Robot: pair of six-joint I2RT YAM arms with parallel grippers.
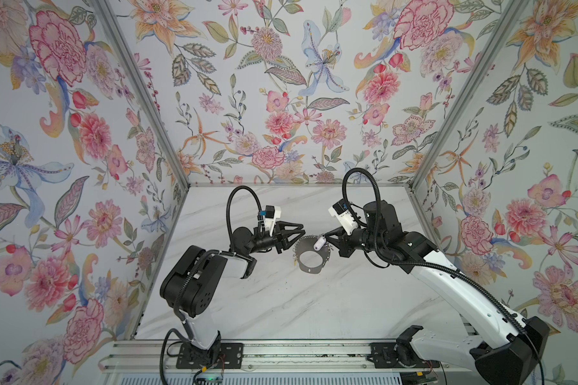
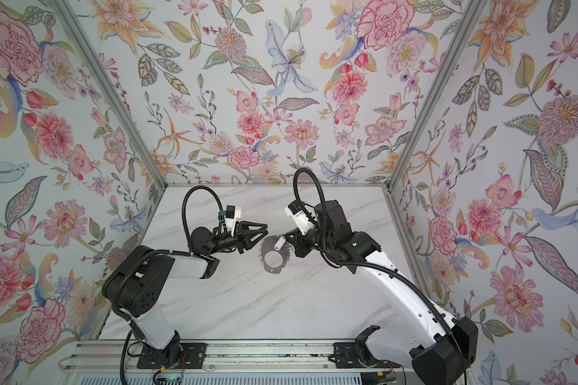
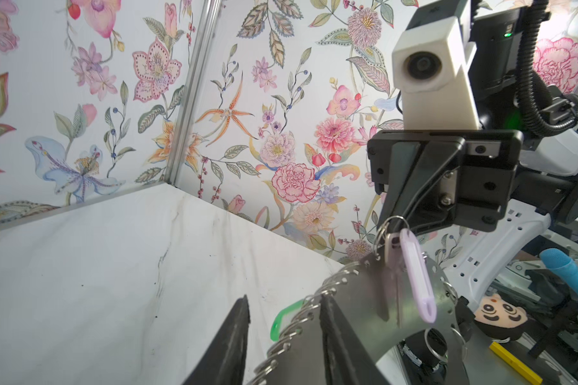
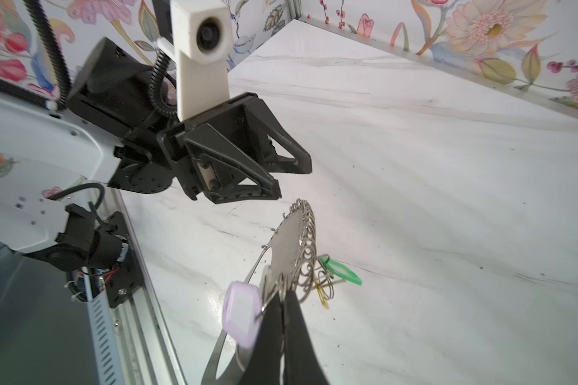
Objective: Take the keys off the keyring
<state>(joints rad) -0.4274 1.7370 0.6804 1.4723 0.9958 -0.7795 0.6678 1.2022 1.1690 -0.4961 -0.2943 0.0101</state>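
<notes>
Keyring [image 4: 287, 240] hangs pinched in my right hand [image 4: 282, 300]; my left hand [image 4: 294, 185] is open and should grab the lilac key [image 4: 241, 313] gently.

In both top views the back wall [image 1: 281, 100] and both side walls [image 1: 47, 166] are papered in pink, orange and blue blooms on a pale ground. Bare aluminium posts [image 1: 141, 90] run down the two corners in the upper frame. The worktop [image 1: 297, 306] is white with grey veins, evenly lit. A metal rail [image 1: 314, 353] lines the lower edge.
</notes>
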